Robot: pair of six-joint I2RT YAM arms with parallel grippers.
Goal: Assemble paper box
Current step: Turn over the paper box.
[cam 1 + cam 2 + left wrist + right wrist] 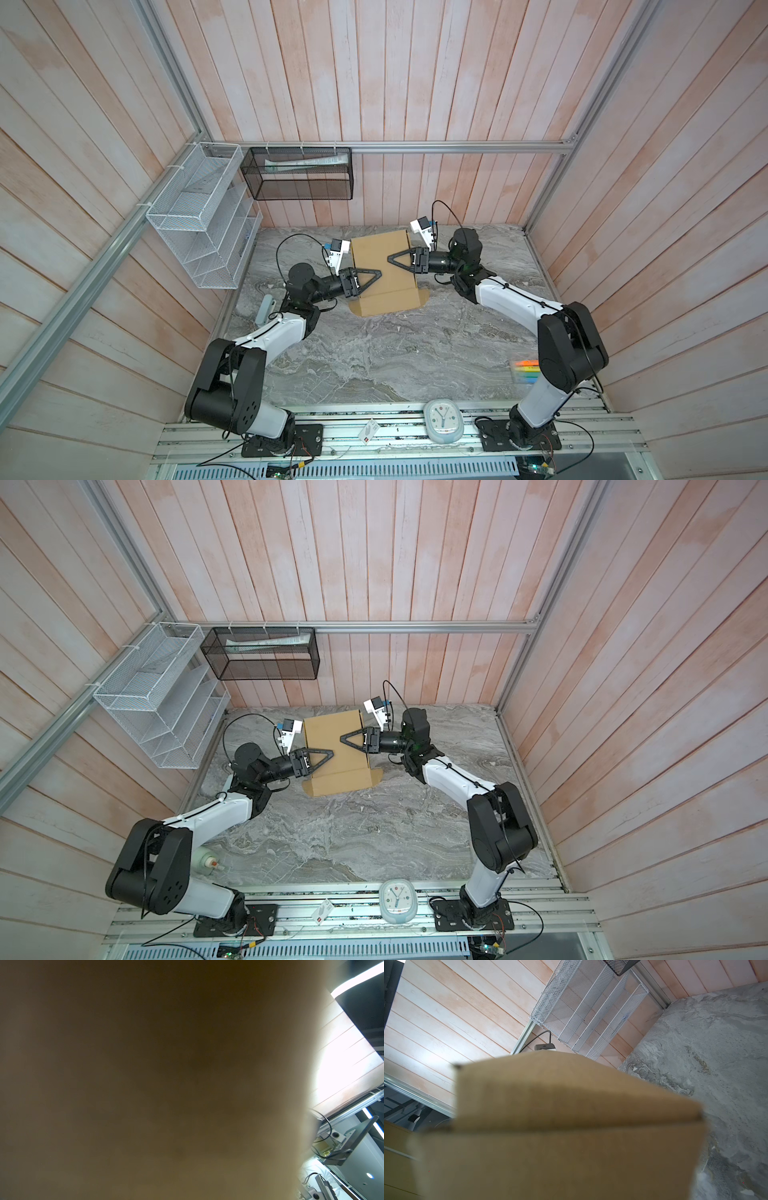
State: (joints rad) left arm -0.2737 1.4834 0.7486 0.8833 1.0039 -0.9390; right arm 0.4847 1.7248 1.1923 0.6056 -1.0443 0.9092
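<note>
Brown cardboard, the paper box (pixel 395 291) sits at the far middle of the grey marble surface (pixel 374 357), with a flap lying flat on its near side; the left fingers (pixel 377 274) reach over it from the left; the right fingers (pixel 390 259) reach from the right; I cannot tell how wide either pair is open, or whether they hold it.
</note>
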